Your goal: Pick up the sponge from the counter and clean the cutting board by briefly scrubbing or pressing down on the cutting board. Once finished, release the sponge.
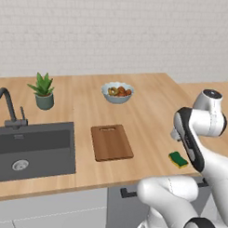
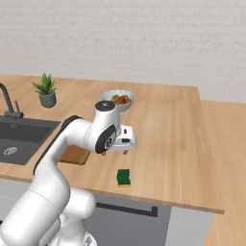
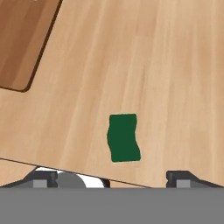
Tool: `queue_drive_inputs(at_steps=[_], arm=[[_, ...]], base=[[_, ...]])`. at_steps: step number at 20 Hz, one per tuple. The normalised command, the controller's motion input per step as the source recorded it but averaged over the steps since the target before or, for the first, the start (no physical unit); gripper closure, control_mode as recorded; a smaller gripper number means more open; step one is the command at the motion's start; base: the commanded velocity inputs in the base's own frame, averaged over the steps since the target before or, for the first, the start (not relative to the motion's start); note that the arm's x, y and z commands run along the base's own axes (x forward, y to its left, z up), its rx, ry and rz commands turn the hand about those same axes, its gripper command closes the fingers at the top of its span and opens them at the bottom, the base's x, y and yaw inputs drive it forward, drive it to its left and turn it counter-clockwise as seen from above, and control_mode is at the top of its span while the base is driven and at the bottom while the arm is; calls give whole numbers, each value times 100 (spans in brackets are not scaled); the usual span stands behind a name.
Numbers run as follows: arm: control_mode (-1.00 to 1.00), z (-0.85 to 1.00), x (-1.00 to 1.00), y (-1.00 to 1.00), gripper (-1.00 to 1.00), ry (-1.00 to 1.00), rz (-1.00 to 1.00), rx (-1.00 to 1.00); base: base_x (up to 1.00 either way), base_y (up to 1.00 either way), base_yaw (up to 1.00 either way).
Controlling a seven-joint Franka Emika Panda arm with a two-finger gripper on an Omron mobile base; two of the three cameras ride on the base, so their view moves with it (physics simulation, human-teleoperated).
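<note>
The sponge (image 1: 178, 159) (image 2: 124, 178) (image 3: 124, 138) lies green side up on the light wood counter (image 1: 148, 112), close to its front edge. Left of it sits the darker cutting board (image 1: 111, 142) (image 2: 76, 155) (image 3: 22, 39), bare, with its handle slot at the far end. My gripper (image 1: 175, 135) (image 2: 126, 150) (image 3: 113, 177) hovers above the counter just behind the sponge. It is open and apart from the sponge. Its fingertips (image 3: 43, 177) stand wide with nothing between them.
A bowl of fruit (image 1: 117, 92) stands behind the board, a potted plant (image 1: 43, 91) further left. The dark sink (image 1: 33, 148) with its faucet (image 1: 6, 107) lies left of the board. The counter's front edge (image 3: 87, 174) runs just below the sponge.
</note>
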Motion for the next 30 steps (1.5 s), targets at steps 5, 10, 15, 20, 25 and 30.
queue_drive_inputs(at_steps=[5,10,15,20,25,30], arm=[[-100,-53,2,-3,-100,2,-5,0],[-100,-49,2,-14,-100,4,-1,0],[-100,-32,10,-14,-100,4,0,0],[-100,-21,26,-1,-100,4,0,0],[-100,-24,29,-1,-100,6,0,0],[-100,-26,10,-11,-100,3,0,0]], base=[[0,0,0],[0,0,0],[0,0,0],[0,0,0],[0,0,0],[0,0,0]])
